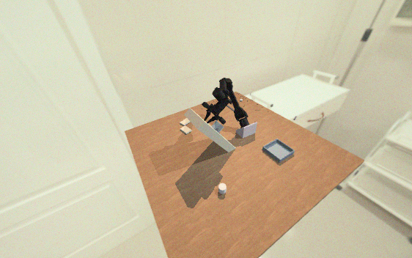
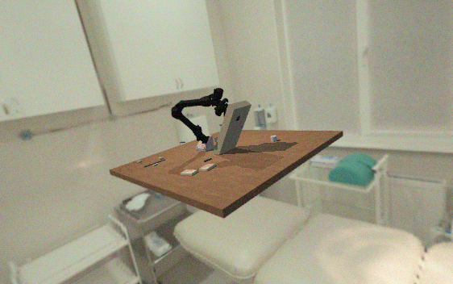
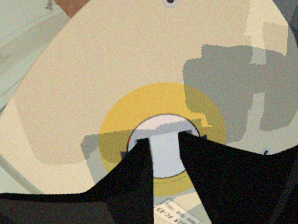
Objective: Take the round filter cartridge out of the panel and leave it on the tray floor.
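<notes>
Wooden table (image 1: pixel 256 190) | panel (image 3: pixel 100 83) tilted | hand (image 3: pixel 165 145) clenched on cartridge (image 3: pixel 164 152)

Cartridge (image 3: pixel 161 152) slots — hidden behind the jaws — cannot be seen.

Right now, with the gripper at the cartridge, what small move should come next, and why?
Probably pull straight back from the panel. The gripper is shut on the filter cartridge, which sits inside the yellow ring, and the blue tray holds nothing.
</notes>
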